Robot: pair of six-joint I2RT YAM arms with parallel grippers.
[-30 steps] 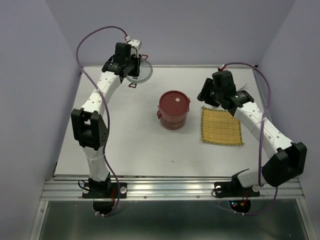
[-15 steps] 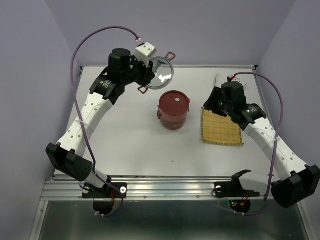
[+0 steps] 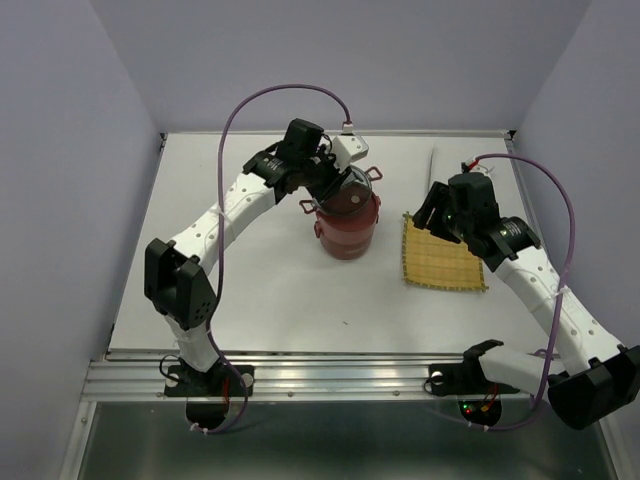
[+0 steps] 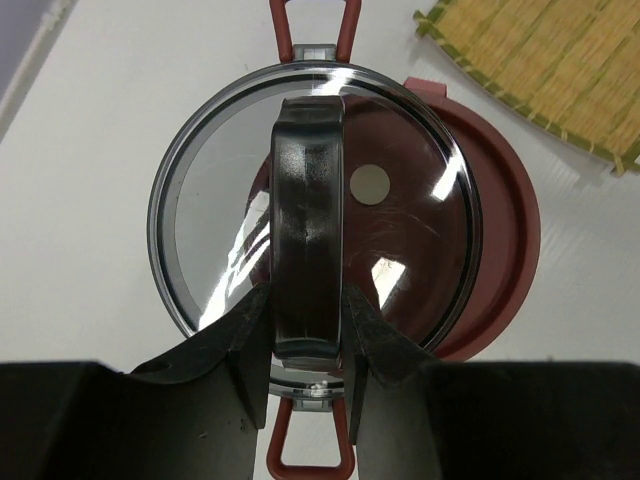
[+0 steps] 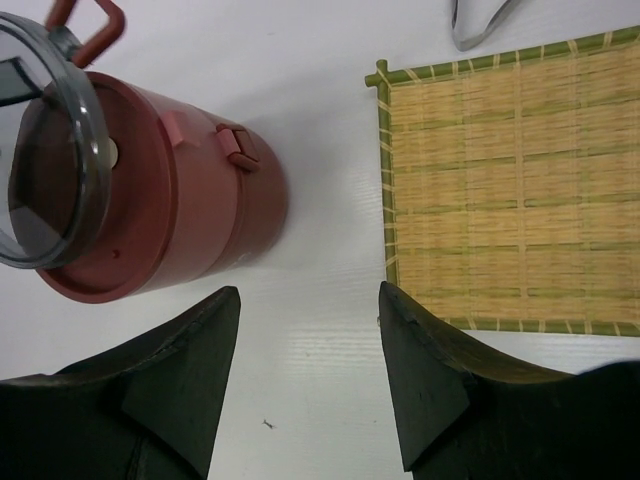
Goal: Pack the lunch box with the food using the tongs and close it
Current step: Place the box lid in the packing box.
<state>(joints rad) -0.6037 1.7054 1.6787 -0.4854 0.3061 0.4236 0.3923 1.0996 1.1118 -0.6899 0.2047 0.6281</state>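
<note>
No writing, brand, number or sign can be read in any view. The only mark is a plain pale dot (image 4: 370,183) on the red top of the lunch box (image 4: 500,240). It shows through the clear lid (image 4: 215,200) at about 1 o'clock from the middle of the left wrist view and carries no letters.

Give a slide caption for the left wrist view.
Left gripper holds a clear lid by its handle over the red lunch box.
</note>
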